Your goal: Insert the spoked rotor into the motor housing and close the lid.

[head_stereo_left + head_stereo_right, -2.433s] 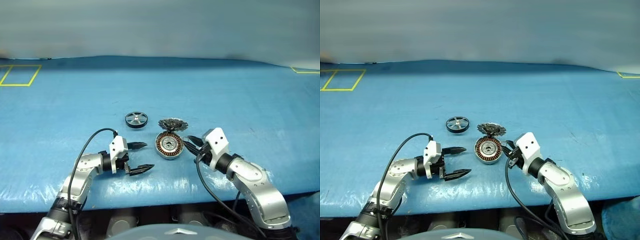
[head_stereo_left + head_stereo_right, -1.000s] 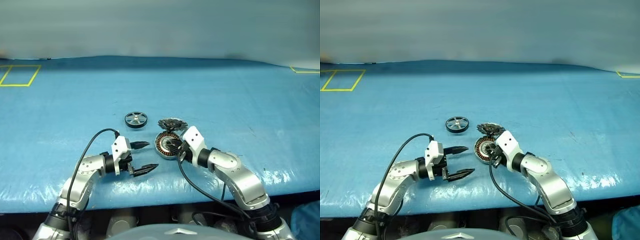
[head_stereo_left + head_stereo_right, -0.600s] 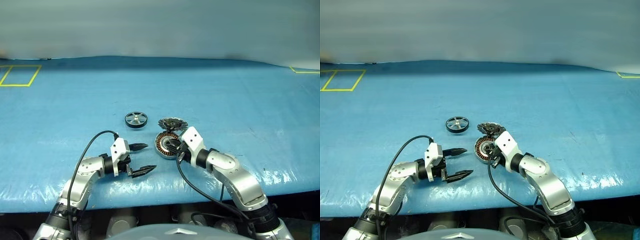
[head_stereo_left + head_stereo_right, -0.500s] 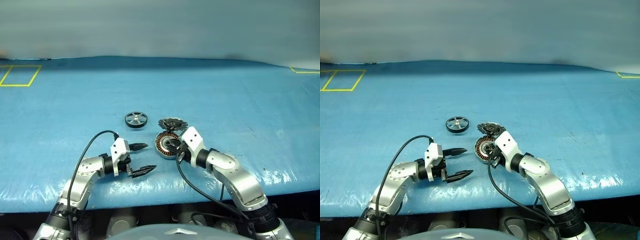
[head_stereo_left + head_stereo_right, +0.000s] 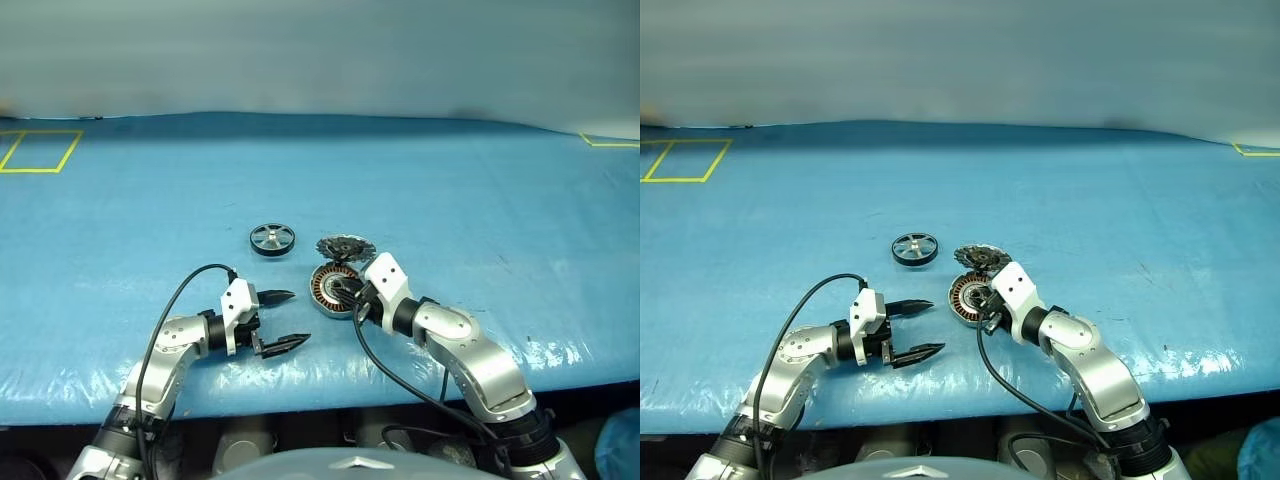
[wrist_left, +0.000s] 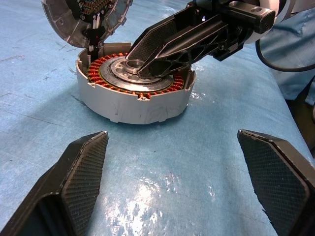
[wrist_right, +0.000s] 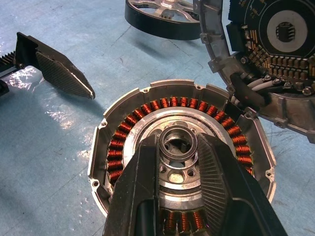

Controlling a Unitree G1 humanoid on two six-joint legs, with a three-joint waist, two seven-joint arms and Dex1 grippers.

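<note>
The motor housing [image 5: 333, 291] lies on the blue sheet with its copper windings showing. Its lid [image 5: 345, 247] stands open at the far edge, dark inner face [image 7: 275, 49] toward me. My right gripper [image 7: 179, 145] reaches in from the right, its two fingers shut on the housing's raised central hub [image 6: 132, 64]. The spoked rotor [image 5: 272, 239] lies flat behind and to the left of the housing, untouched. My left gripper [image 5: 298, 317] hovers low to the housing's left, open and empty, its fingers [image 6: 83, 162] pointing at the housing.
The blue sheet covers the table, whose front edge [image 5: 300, 385] runs just below both arms. A yellow tape square [image 5: 40, 150] marks the far left and a yellow corner [image 5: 605, 141] the far right. Open sheet lies all around the parts.
Since the earliest frames my right gripper has moved left from beside the housing onto its central hub, then held still. The left gripper has stayed open and barely shifted.
</note>
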